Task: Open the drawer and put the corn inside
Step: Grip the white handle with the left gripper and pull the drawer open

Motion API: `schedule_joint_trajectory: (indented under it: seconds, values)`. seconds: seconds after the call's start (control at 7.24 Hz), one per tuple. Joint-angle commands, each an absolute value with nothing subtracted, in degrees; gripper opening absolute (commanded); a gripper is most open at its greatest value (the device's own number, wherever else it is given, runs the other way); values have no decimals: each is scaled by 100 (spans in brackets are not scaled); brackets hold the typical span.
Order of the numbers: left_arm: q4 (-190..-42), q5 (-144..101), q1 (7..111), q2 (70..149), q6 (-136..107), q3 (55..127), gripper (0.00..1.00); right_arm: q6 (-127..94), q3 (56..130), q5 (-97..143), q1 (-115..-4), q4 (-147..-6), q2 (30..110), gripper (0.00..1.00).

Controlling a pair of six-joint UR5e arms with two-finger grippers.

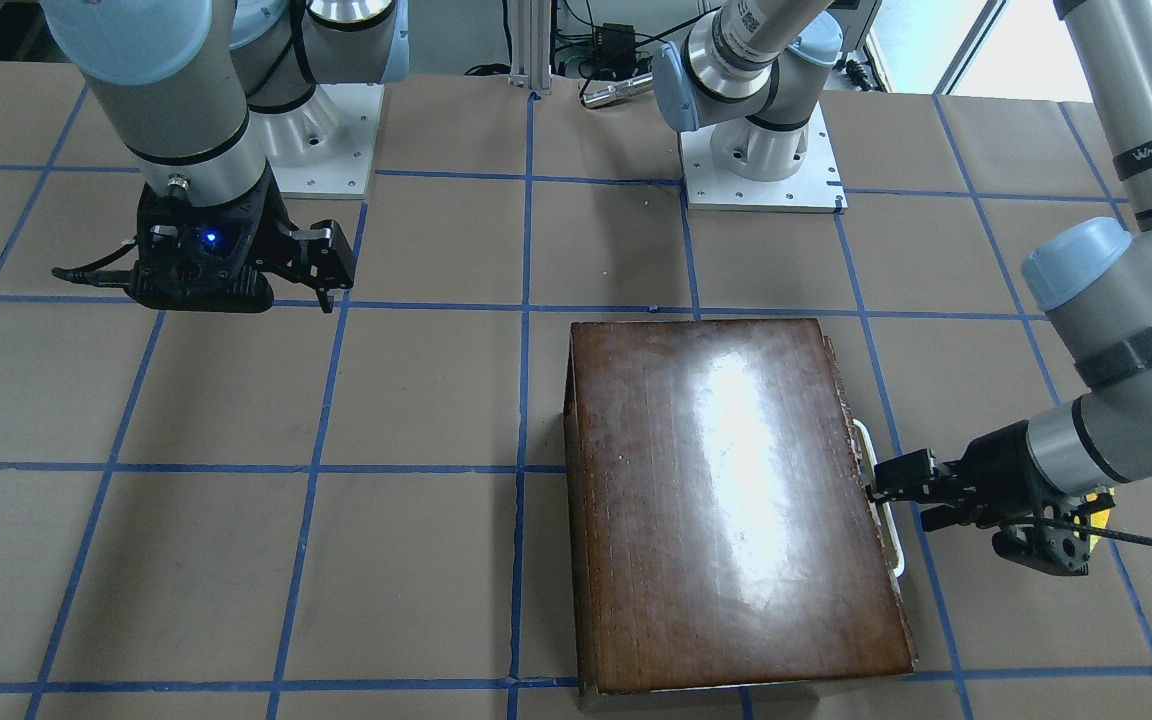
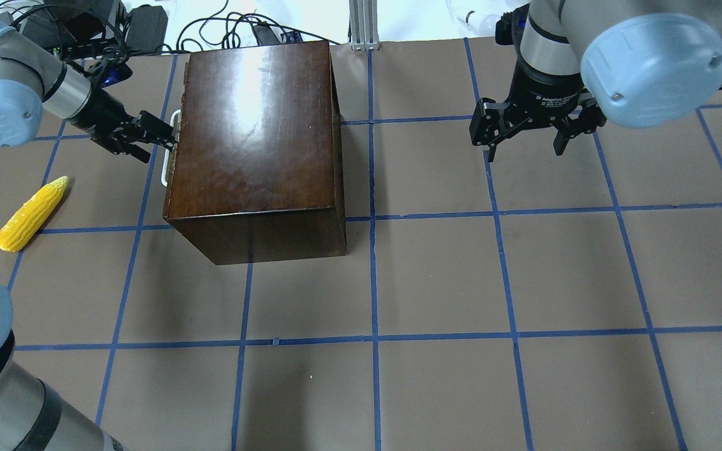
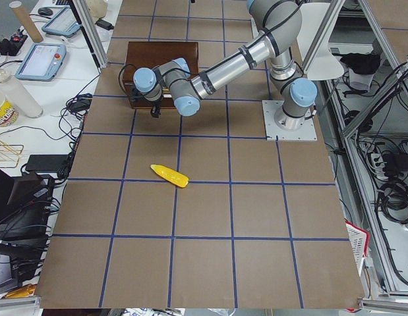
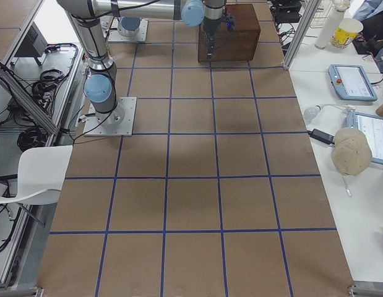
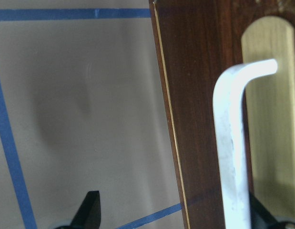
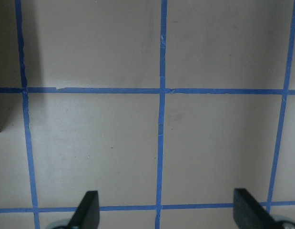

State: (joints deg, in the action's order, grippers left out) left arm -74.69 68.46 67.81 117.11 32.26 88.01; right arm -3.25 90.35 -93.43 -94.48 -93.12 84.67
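The glossy dark brown box (image 2: 254, 131) stands at the table's far left. Its drawer (image 5: 199, 95) is shut, with the thin white handle (image 2: 169, 149) on the front panel. My left gripper (image 2: 157, 138) is open at the handle (image 5: 231, 143), which lies between the fingers close to one fingertip (image 5: 259, 212). The yellow corn (image 2: 30, 214) lies on the table left of the box, apart from it, and also shows in the exterior left view (image 3: 169, 175). My right gripper (image 2: 524, 150) is open and empty above bare table, with both fingertips (image 6: 87, 210) spread wide.
The brown table cover carries a blue tape grid (image 2: 372, 219). The arms' white base plates (image 1: 761, 170) sit at the robot's edge. Cables and gear lie beyond the far edge (image 2: 254, 31). Side benches hold tablets and cups (image 4: 355, 80).
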Motion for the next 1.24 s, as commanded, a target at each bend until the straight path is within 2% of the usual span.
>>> schedule_joint_trajectory:
  seconds: [0.0, 1.11]
  values:
    - [-7497, 6847, 6575, 11777, 3384, 8728, 100, -325, 9035, -9343, -9448, -9316, 8473, 100]
    - [-7558, 6952, 6267, 11786, 3691, 8597, 100, -325, 9035, -9343, -9448, -9308, 8464, 100]
